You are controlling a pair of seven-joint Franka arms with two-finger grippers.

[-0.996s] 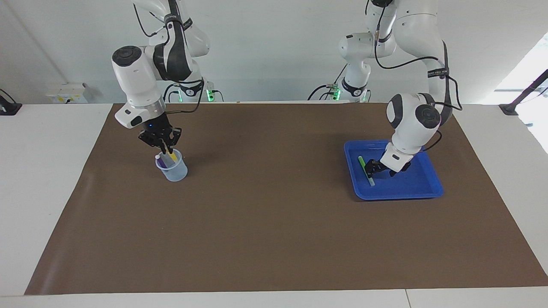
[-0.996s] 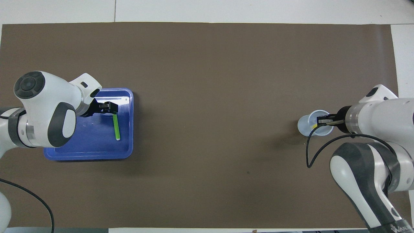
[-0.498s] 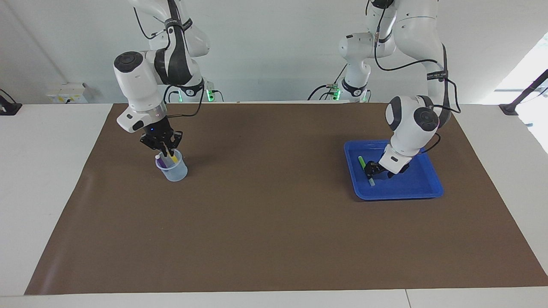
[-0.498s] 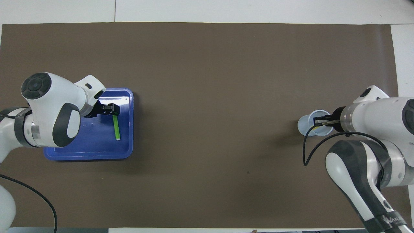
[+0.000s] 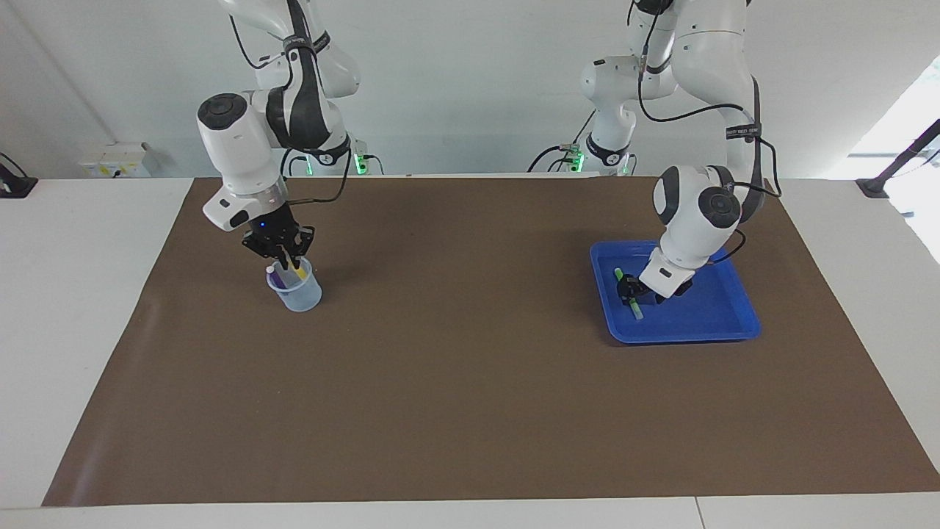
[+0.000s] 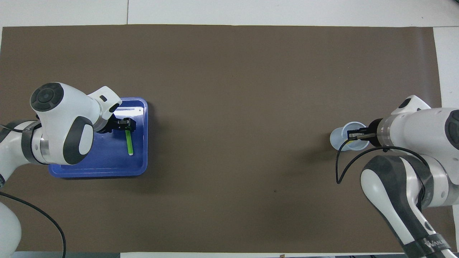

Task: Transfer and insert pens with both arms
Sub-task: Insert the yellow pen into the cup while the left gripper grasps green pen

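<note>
Two of the three pens stood in the translucent cup (image 5: 294, 291) at the right arm's end of the desk (image 5: 66, 308): the purple pen (image 5: 273, 275) and the yellow pen (image 5: 297, 270) leaned inside it, tops above the rim. The right gripper (image 5: 283, 258) hung just over the cup's mouth, by the yellow pen's top; whether its fingers were apart or gripping that pen I cannot tell. The green pen (image 6: 128, 142) was the one left: it lay flat in the blue tray (image 6: 138, 168), far along the desk from the cup, toward the left arm's end. The left gripper (image 5: 626, 292) was down at that pen, toward the end lying farther from the robots; its fingers looked set about the pen, but whether they had closed on it I cannot tell. So, by my judgement, about two thirds was done, with one pick, a pass between the arms and an insertion still to come. The brown mat (image 5: 470, 382) between cup and tray carried nothing, so nothing stood in the way. The two arms' own green-lit bases (image 5: 334, 158) stood along the desk's edge.
</note>
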